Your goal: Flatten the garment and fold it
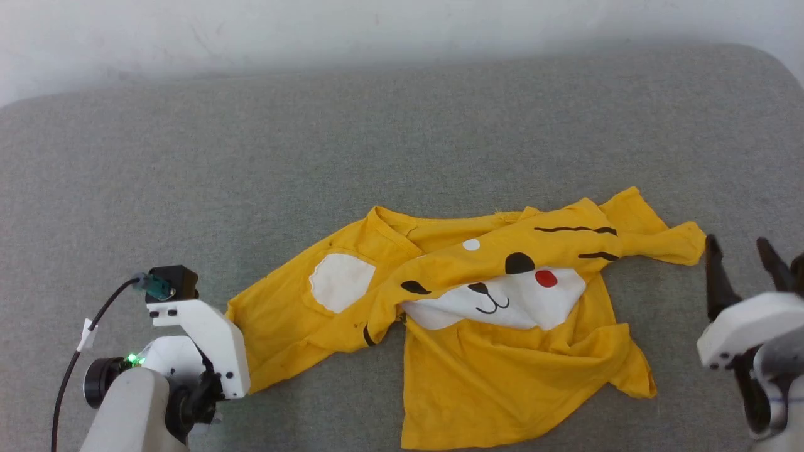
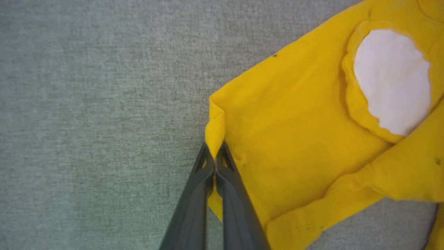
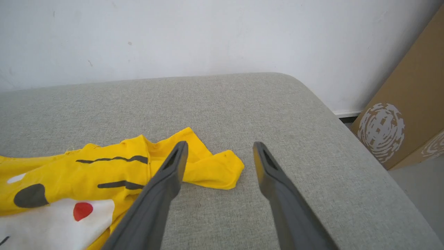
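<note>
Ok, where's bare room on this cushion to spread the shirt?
Widest bare stretch: the grey cushion between the T-shirt and the wall. A patch lies left of the corner pinched by the left tool. Crowded along the near edge, between left tool and open right tool.

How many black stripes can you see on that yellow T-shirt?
2: a long stripe near the T-shirt's far edge, and a shorter stripe close beside it, nearer the robot. A short black mark at a fold further left may be a third; creases could hide more.
</note>
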